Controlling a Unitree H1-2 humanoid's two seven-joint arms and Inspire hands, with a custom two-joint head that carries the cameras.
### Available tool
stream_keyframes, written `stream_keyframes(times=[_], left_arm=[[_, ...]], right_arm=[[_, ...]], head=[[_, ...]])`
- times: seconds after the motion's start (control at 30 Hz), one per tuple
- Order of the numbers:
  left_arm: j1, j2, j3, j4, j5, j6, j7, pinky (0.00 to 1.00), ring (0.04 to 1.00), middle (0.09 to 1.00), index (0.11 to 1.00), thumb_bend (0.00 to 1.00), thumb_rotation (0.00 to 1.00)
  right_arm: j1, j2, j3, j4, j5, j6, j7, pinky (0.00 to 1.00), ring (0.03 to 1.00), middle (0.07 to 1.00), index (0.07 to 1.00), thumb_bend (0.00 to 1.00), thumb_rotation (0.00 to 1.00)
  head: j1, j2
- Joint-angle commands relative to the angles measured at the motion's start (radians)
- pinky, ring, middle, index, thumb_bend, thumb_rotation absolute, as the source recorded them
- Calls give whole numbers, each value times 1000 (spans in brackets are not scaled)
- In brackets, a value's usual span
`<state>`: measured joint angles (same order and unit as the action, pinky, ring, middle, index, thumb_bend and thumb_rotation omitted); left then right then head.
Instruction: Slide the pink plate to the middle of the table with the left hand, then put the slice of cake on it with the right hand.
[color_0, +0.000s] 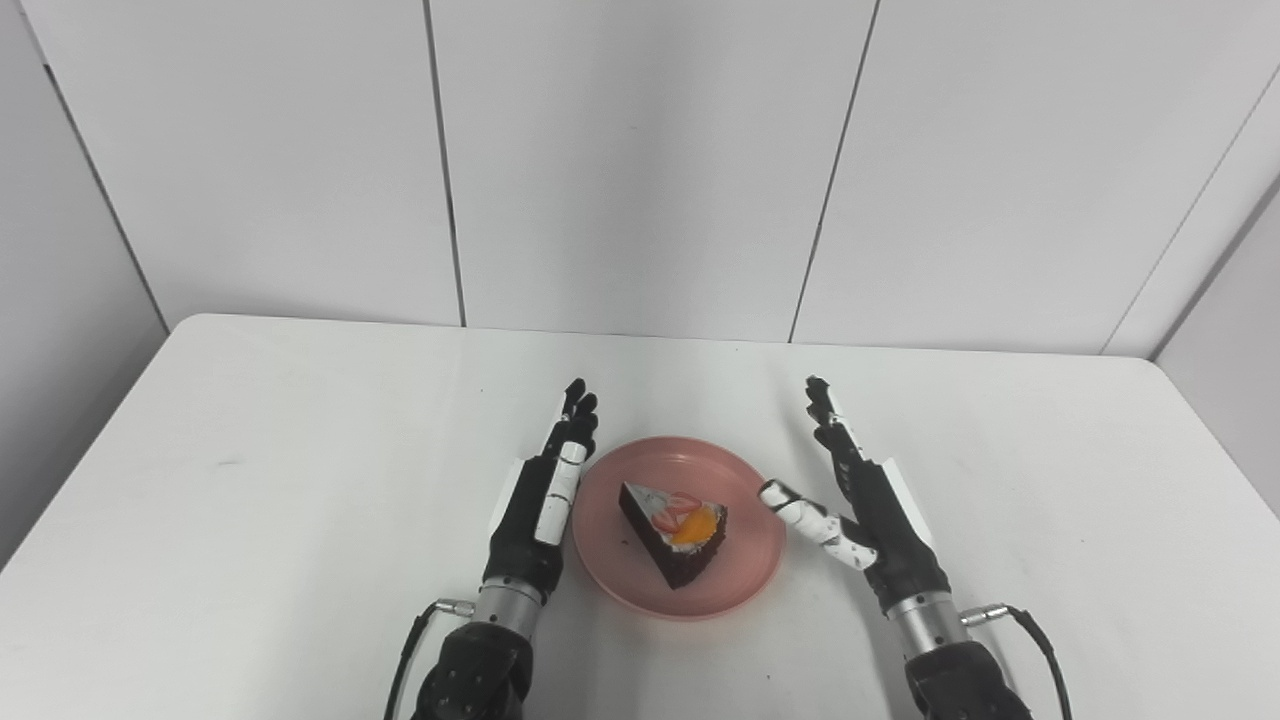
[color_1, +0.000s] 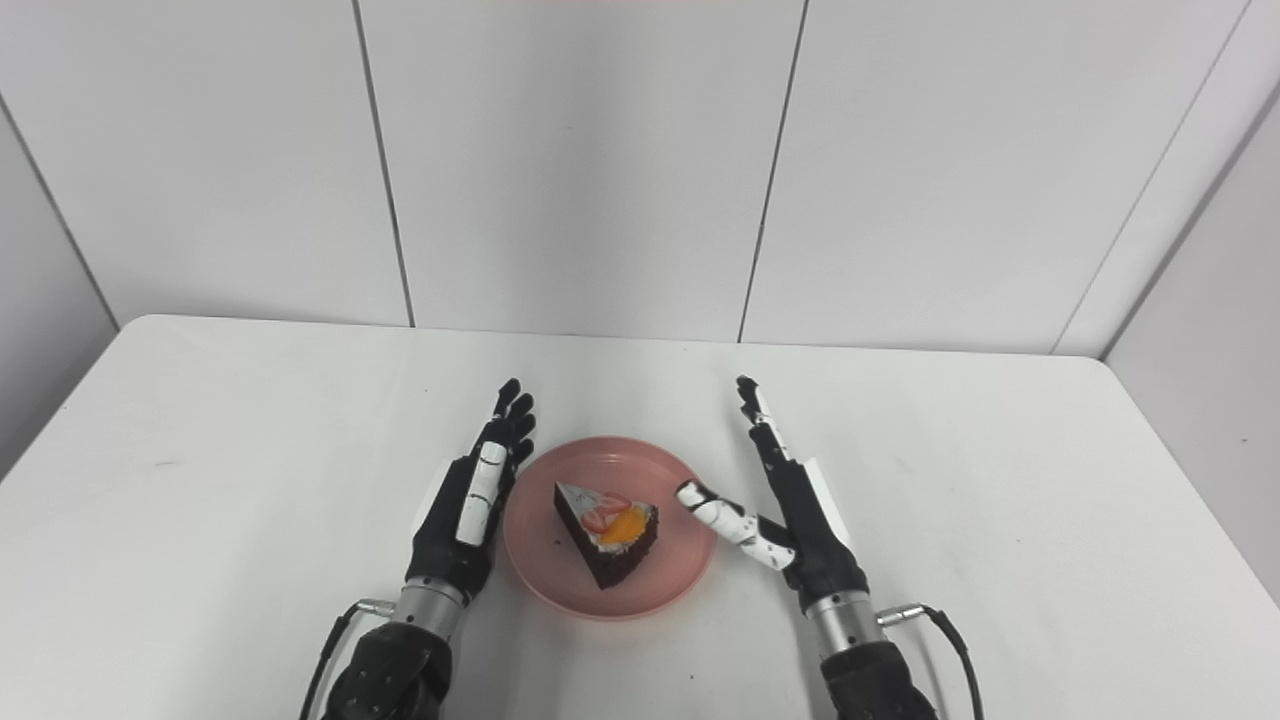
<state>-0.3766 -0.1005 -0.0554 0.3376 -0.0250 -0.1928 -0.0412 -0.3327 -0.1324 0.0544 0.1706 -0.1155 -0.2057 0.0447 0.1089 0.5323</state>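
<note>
A pink plate (color_0: 745, 545) lies on the white table near its front middle. On the plate rests a wedge of chocolate cake (color_0: 673, 533) topped with cream, strawberry and an orange fruit piece, its point toward the back left. My left hand (color_0: 540, 500) stands on edge and open along the plate's left rim, touching or nearly touching it. My right hand (color_0: 860, 495) stands open to the right of the plate, fingers stretched toward the back, thumb pointing at the plate's right rim. Neither hand holds anything.
The white table (color_0: 250, 480) extends to both sides and ends at a white panelled wall (color_0: 640, 160) at the back. Cables run from both wrists near the bottom edge.
</note>
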Motion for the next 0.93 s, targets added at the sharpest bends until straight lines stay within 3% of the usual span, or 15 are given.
stream_keyframes(times=[0.0,0.23,0.5,0.67,0.9], left_arm=[[45,15,6,19,-16,-29,-17,1000,1000,1000,1000,674,1000],[50,26,19,18,-28,-36,-19,1000,1000,1000,1000,676,1000],[68,40,33,11,-14,-51,3,1000,1000,1000,1000,665,1000],[73,48,38,11,4,-52,24,1000,1000,1000,1000,608,1000],[79,53,39,2,10,-42,31,1000,1000,1000,1000,640,1000]], right_arm=[[-24,13,-16,-22,54,-7,9,996,1000,1000,1000,590,778],[-19,52,-49,8,77,-31,-29,1000,1000,1000,1000,611,869],[-3,83,-49,18,157,33,3,1000,1000,1000,1000,658,844],[11,121,-48,10,206,64,12,1000,1000,1000,1000,693,765],[18,154,-35,6,157,51,-20,1000,1000,1000,1000,661,781]], head=[[-5,-3],[-8,-6],[-13,-19],[-21,-19],[-41,-13]])
